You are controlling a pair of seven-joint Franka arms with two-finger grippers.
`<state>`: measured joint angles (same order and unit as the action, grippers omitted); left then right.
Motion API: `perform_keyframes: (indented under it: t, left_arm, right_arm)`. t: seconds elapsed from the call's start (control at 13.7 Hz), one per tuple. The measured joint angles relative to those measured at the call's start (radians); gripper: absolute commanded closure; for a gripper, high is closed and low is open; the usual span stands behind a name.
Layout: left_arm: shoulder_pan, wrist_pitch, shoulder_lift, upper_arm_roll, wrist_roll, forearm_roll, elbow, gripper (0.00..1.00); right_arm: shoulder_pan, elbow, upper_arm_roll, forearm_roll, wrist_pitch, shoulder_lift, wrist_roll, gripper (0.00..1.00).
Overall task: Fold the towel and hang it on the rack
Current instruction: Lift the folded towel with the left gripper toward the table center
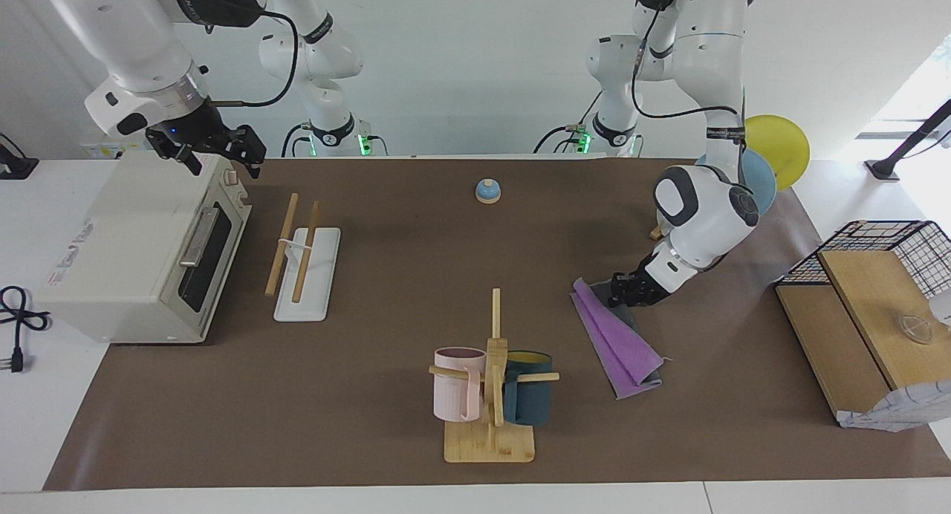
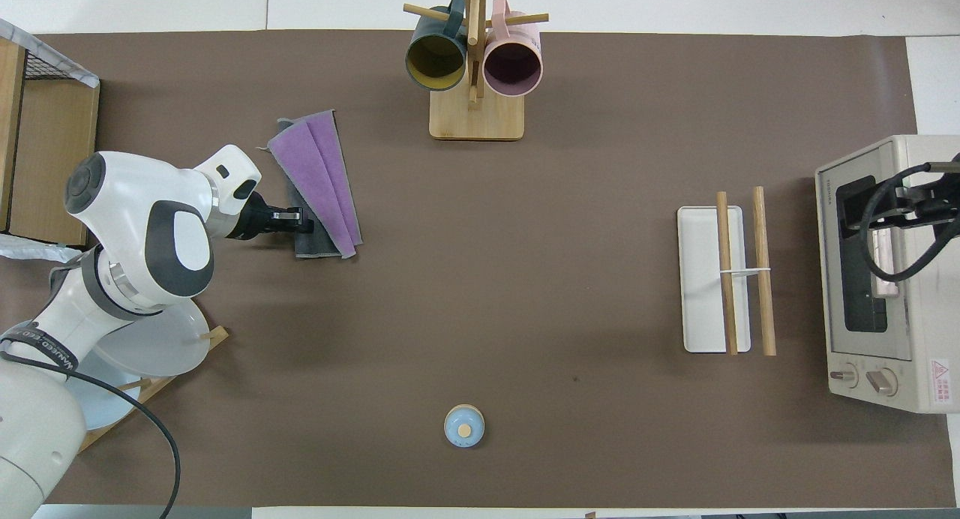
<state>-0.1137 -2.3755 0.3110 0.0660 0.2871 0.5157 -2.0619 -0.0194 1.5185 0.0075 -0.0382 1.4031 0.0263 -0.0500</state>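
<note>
Going across the facing view, you have the toaster oven [image 1: 141,254] at the right arm's end of the table, with the right gripper [image 1: 215,148] waiting in the air over its top; its fingers are wide apart. Just beside the oven's front sits the rack [image 1: 306,265], two wooden rods on a thin white support over a flat white base, nothing hanging on it. Mid-table close to the robots you see a small blue bell [image 1: 487,191]. Farther from the robots stands the bamboo mug stand [image 1: 490,425] with a pink mug [image 1: 457,395] and a dark teal mug [image 1: 529,399]. Next, toward the left arm's end, the towel [image 1: 620,343] lies on the brown mat, folded into a long narrow strip, purple on top with grey showing at the edges. Your left gripper [image 1: 622,291] is down at the towel's robot-side end, fingers closed on the grey edge there. A wooden box with a wire basket [image 1: 877,291] sits at that end.
</note>
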Motion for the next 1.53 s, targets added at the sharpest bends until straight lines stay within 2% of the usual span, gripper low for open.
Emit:
perform_keyframes:
  t: [0.22,0.36,0.58,0.88,1.53]
  left_arm:
    - [0.0,0.019,-0.001,0.0,-0.005,0.003,0.006,1.0]
    - [0.001,0.082,-0.007,-0.004,-0.031,0.003,0.031,1.0]
    - [0.003,0.202,-0.058,-0.012,-0.15,-0.017,0.085,1.0]
    - [0.002,0.365,-0.115,-0.003,-0.546,-0.078,0.197,1.0]
    - [-0.01,0.497,-0.211,0.115,-1.525,-0.132,0.347,1.0]
  right_arm:
    - [0.0,0.0,0.0,0.0,0.0,0.0,0.0,0.0]
    - [0.0,0.0,0.0,0.0,0.0,0.0,0.0,0.0]
    - [0.0,0.0,0.0,0.0,0.0,0.0,0.0,0.0]
    - [0.0,0.0,0.0,0.0,0.0,0.0,0.0,0.0]
    - [0.0,0.0,0.0,0.0,0.0,0.0,0.0,0.0]
